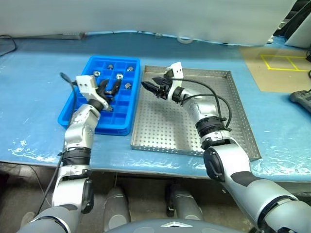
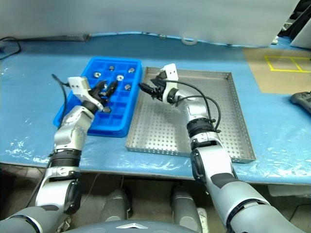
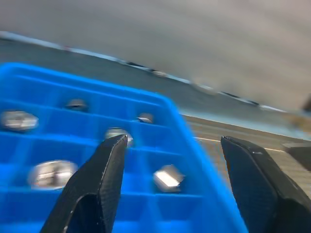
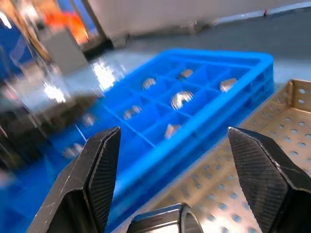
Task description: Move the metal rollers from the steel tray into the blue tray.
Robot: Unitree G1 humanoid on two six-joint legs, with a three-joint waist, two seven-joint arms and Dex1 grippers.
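Steel tray (image 1: 221, 114) looked bare: its perforated floor showed no rollers anywhere in the head views or in the right wrist view. Metal rollers (image 1: 119, 75) all but one lay in the blue tray (image 1: 121, 124), about eight of them, each in its own square compartment, mostly in the far rows. The nearer rows of compartments held a few, partly hidden by the left arm. Judgement: the transfer appeared all but finished, unless a roller lay hidden under the right forearm, which covered part of the steel floor.

Left pincer (image 1: 110, 89) hung over the middle of the blue tray with fingers spread wide and nothing between them; the left wrist view confirmed an empty gap with rollers lying in the cells beyond. Right pincer (image 1: 154, 87) hovered above the far left corner of the steel tray, just beside the blue tray's right wall, part open with a metal roller between its fingers, pointing toward the blue tray.

Surroundings: both trays sat side by side, touching or nearly so, on a desk (image 1: 34, 87) covered with blue sheeting. A roll of tape (image 1: 184, 39) lay at the far edge. A tan patch with yellow marking tape (image 1: 283, 62) sat at far right, and a dark device (image 1: 301, 99) lay at the right margin. A black cable (image 1: 7, 43) ran in at far left.

Obstructions: none seen between the trays. The two pincers stood close to one another over the shared tray edge, so judged some risk of them crowding each other.
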